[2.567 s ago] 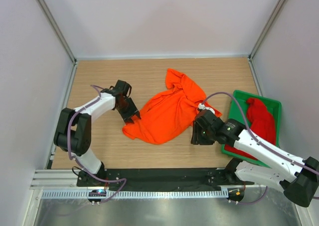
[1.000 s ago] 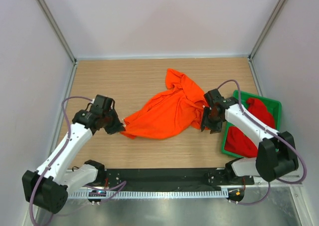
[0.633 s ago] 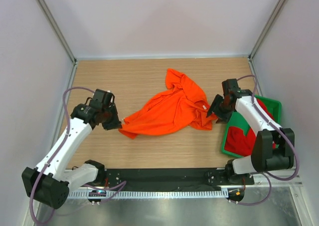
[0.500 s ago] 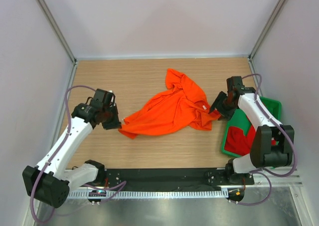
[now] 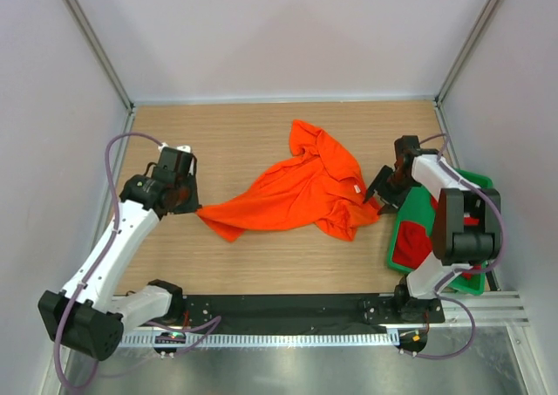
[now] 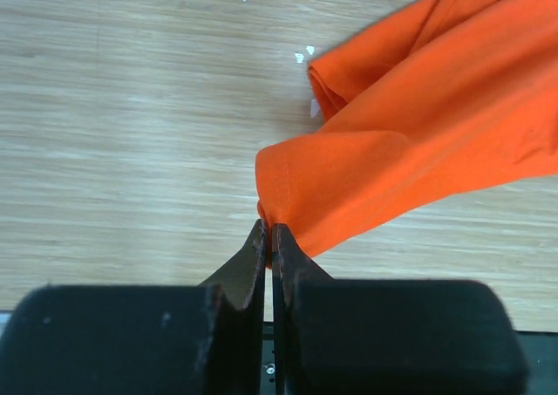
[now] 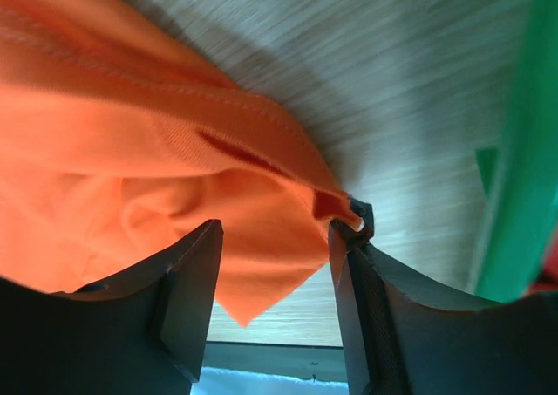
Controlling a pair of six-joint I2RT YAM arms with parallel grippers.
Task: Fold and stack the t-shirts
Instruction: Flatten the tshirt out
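Note:
The bright orange t-shirt [image 5: 296, 194] lies crumpled and stretched across the middle of the table. My left gripper [image 5: 190, 205] is shut on its left hem; the left wrist view shows the jaws [image 6: 268, 234] pinched on the orange edge [image 6: 418, 151]. My right gripper [image 5: 379, 196] is at the shirt's right corner, by the tray. Its jaws stand open in the right wrist view [image 7: 275, 238], with loose orange cloth [image 7: 131, 151] hanging between them. The deep red t-shirt [image 5: 410, 245] lies bunched in the tray, partly hidden by my right arm.
The green plastic tray [image 5: 420, 205] stands at the right edge, and its green wall shows in the right wrist view [image 7: 523, 151]. White walls and metal posts enclose the table on three sides. Bare wood lies at the back and front left.
My left gripper has pulled the shirt's left hem further left, stretching the cloth out. My right arm has swung right toward the tray, and its jaws now stand open over the shirt's right corner.

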